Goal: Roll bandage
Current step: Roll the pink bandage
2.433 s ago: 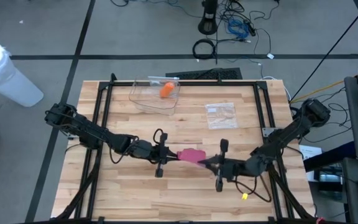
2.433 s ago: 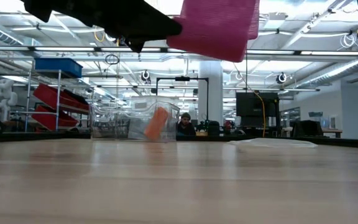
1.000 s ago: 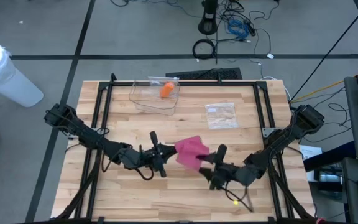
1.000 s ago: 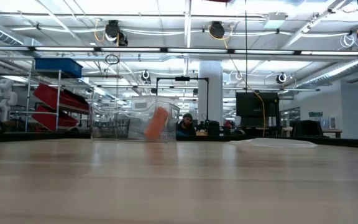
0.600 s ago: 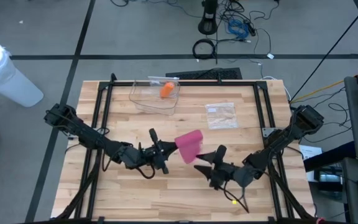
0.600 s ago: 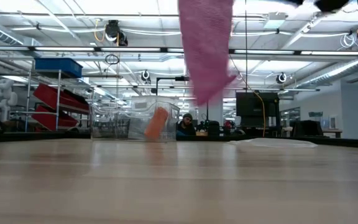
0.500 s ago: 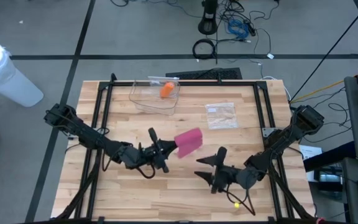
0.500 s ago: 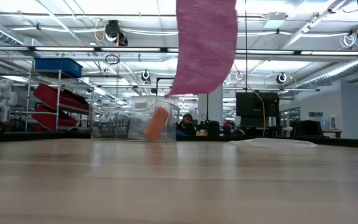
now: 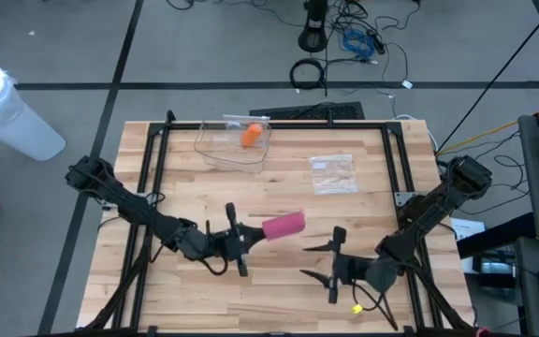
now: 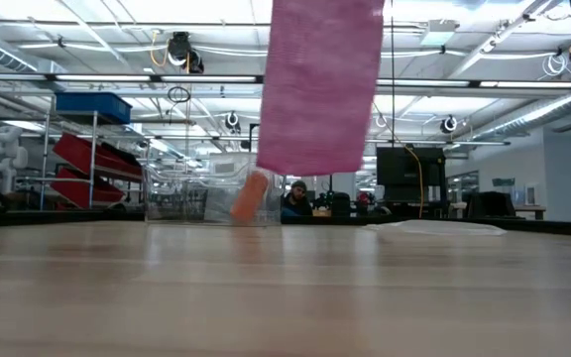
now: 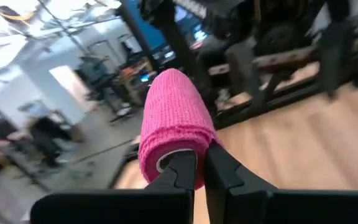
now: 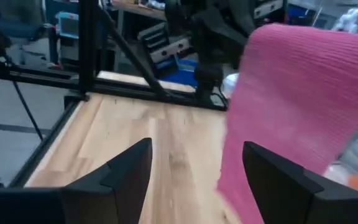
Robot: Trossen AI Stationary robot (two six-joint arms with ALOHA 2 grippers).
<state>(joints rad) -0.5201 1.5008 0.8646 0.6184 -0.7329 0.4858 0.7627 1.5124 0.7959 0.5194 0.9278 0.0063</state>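
At the near side of the worktop (image 9: 204, 290) the right pincer (image 9: 328, 265) is seen with its fingers spread wide and nothing between them. The pink bandage (image 9: 284, 226) lies from it at about 11 o'clock, apart from both fingers and raised clear of the wood. The bandage is held at one end by the left pincer (image 9: 241, 240), clamped shut on it, so the left arm is the nearer one. The long axis of the roll runs from the left pincer toward 2 o'clock, and a loose length is seen hanging down in the low view. Farther back, at 12 o'clock, a clear container (image 9: 234, 142) with an orange item (image 9: 250, 136) is seen.
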